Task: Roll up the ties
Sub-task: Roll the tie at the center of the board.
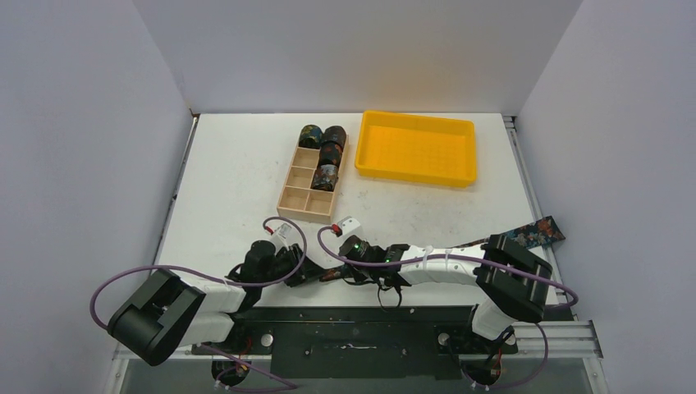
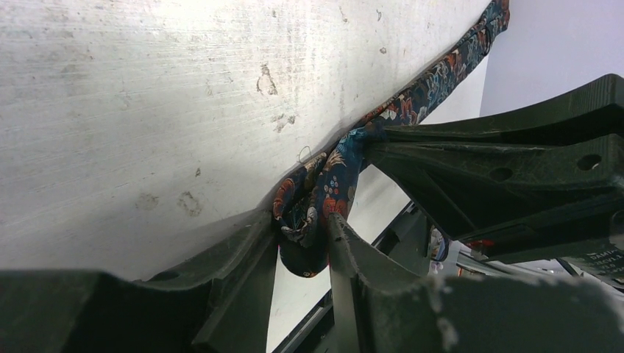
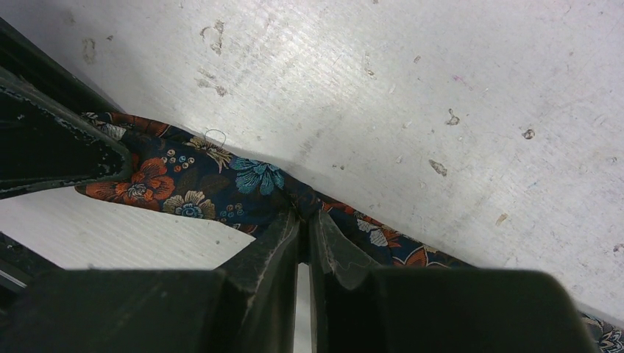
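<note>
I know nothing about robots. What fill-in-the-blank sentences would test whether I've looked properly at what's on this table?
1. The rolled ties sit in a compartment box made of ___.
2. The tray beside that box is coloured ___.
3. The long floral strip pinched between the right arm's fingers is an unrolled ___.

Missing words: wood; yellow; tie.
</note>
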